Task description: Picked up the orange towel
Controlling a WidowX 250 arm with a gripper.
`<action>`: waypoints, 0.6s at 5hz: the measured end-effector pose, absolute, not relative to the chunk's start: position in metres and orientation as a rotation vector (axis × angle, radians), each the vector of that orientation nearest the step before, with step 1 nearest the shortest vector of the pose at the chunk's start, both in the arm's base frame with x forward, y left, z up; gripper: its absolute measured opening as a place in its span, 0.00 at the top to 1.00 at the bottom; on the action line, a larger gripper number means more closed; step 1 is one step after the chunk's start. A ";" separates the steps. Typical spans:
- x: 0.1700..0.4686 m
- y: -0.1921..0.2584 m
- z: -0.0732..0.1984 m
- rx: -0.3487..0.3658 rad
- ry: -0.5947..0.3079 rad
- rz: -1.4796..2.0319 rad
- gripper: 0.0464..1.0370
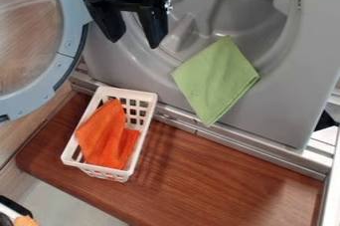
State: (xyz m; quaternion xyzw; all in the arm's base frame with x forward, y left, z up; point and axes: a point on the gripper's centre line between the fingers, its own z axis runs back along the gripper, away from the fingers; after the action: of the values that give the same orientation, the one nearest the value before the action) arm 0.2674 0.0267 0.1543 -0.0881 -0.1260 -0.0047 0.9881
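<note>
So the end effector is basically all black, two chunky fingers that taper down, with a wide black bracket above them and a little silvery screw beside one.

So from my end of the camera feed, the board runs along in front of the machine, with a rail between them. I've got the basket sitting on the left part of the board, and the towel is inside it. The swung-open door is over on my left, behind and left of the basket. A cloth hangs over the lower rim of the machine's opening, behind and right of the basket. Floor's at the front left.
</note>
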 end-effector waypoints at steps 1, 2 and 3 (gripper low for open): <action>0.265 0.023 0.146 -0.198 -0.231 -0.012 0.04; 0.253 0.032 0.142 -0.285 -0.308 0.036 0.04; 0.246 0.038 0.130 -0.263 -0.337 0.065 0.04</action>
State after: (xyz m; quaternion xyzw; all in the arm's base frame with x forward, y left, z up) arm 0.2459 0.0376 0.1296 -0.1306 -0.1671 0.0321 0.9767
